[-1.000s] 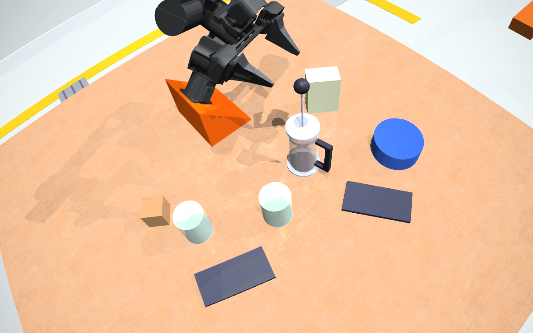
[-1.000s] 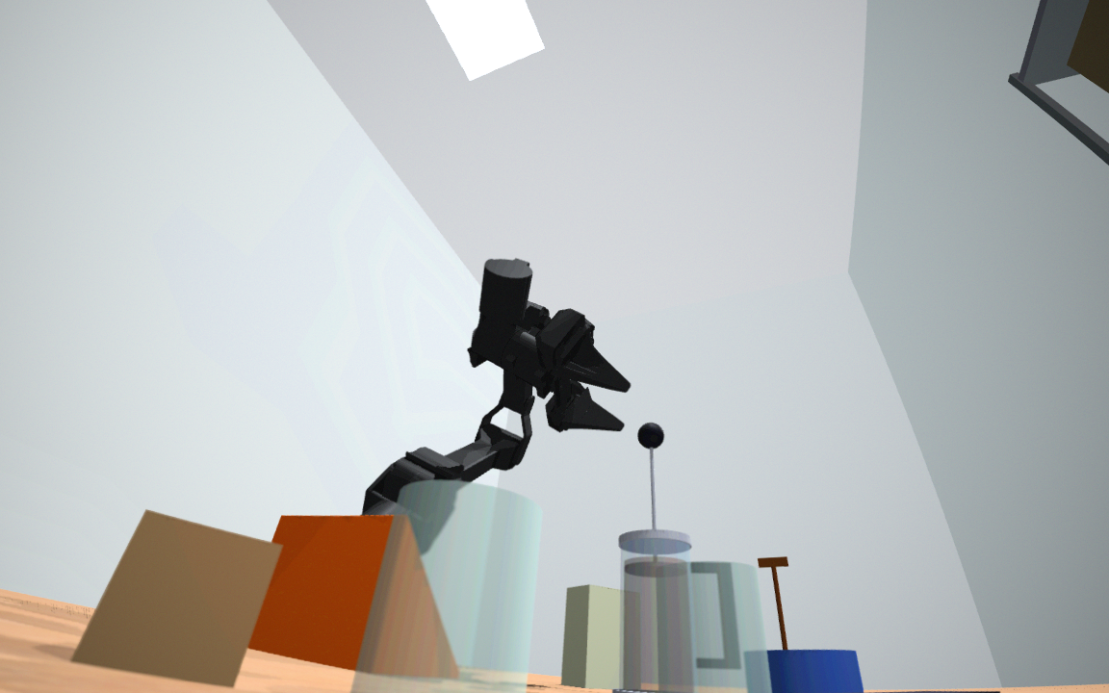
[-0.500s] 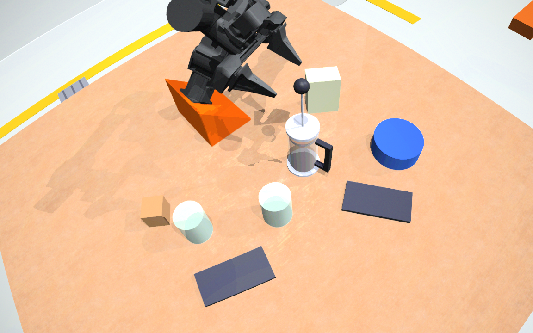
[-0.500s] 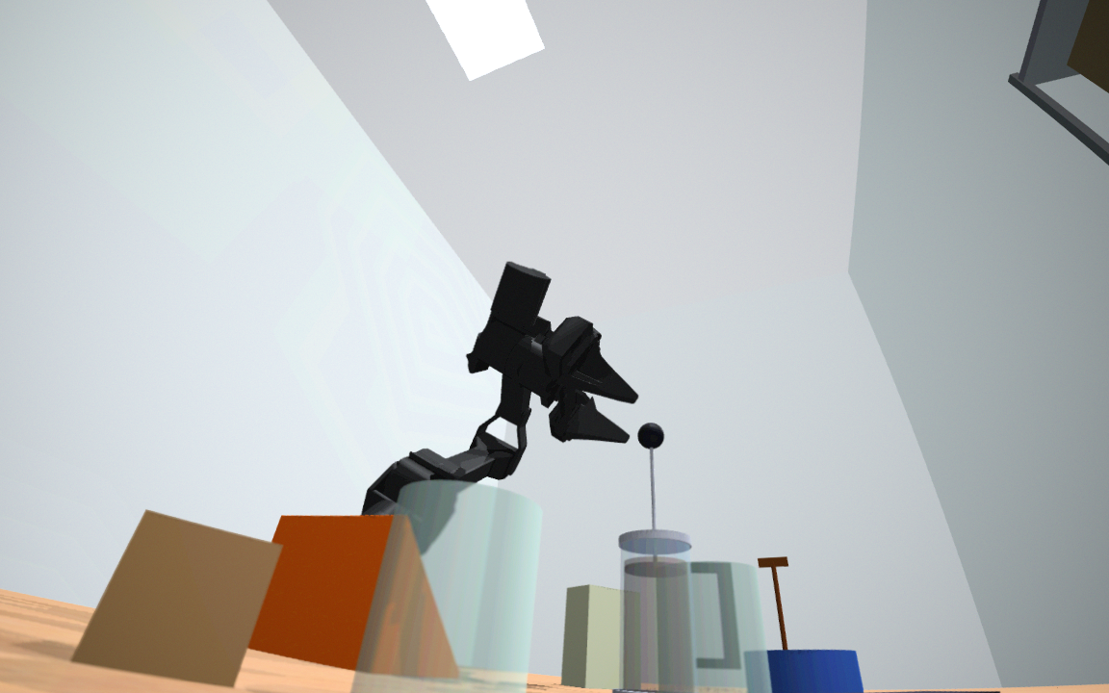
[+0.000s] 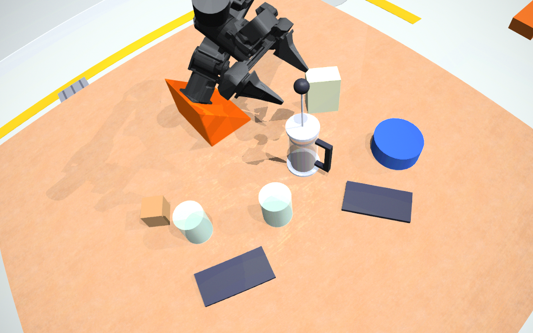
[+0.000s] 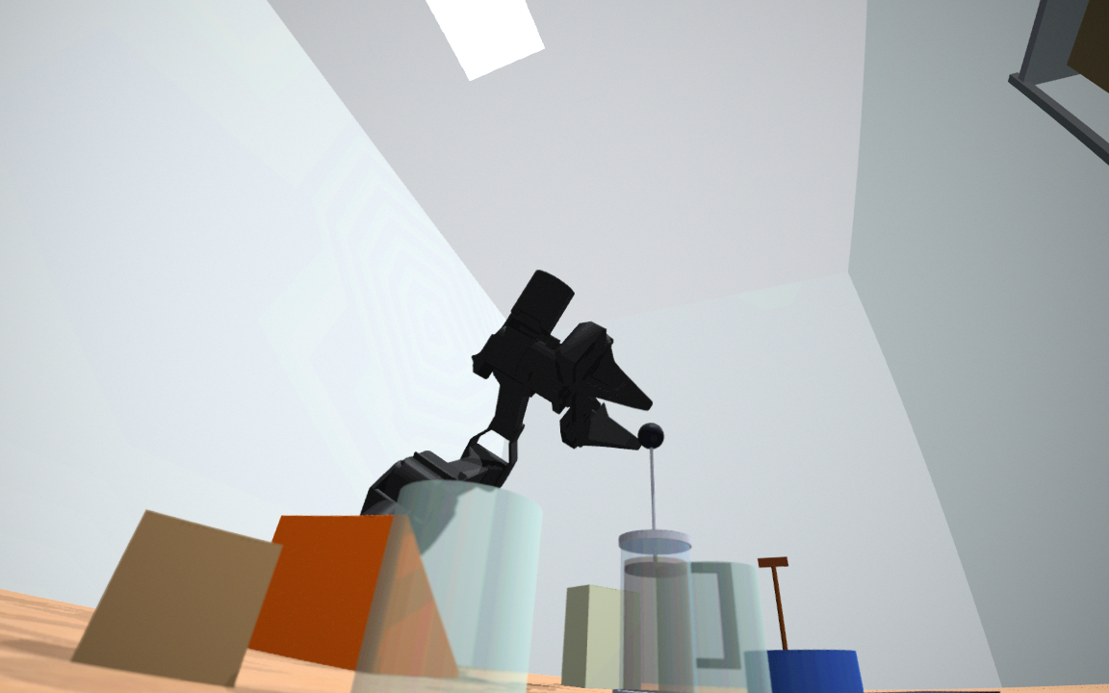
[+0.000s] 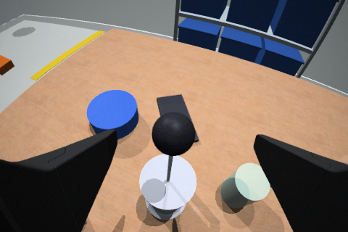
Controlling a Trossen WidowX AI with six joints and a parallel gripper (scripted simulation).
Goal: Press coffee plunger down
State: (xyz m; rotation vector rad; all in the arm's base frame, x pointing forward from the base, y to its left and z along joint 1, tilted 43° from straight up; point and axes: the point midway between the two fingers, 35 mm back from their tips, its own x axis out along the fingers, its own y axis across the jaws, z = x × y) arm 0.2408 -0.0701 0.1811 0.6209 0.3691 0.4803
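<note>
Plunger knob (image 7: 173,133), a smooth black ball on a thin rod, sits between the wide-spread, empty wedge-shaped black fingers of the gripper (image 5: 294,85), raised above the upright glass press (image 5: 304,146) on the table (image 5: 94,256).

2 pale cups (image 5: 275,205) stand near 2 dark slabs (image 5: 376,201).

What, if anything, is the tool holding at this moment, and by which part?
Nothing is held. The tool is wide open, its fingers apart on either side of the plunger knob, not touching it.
</note>
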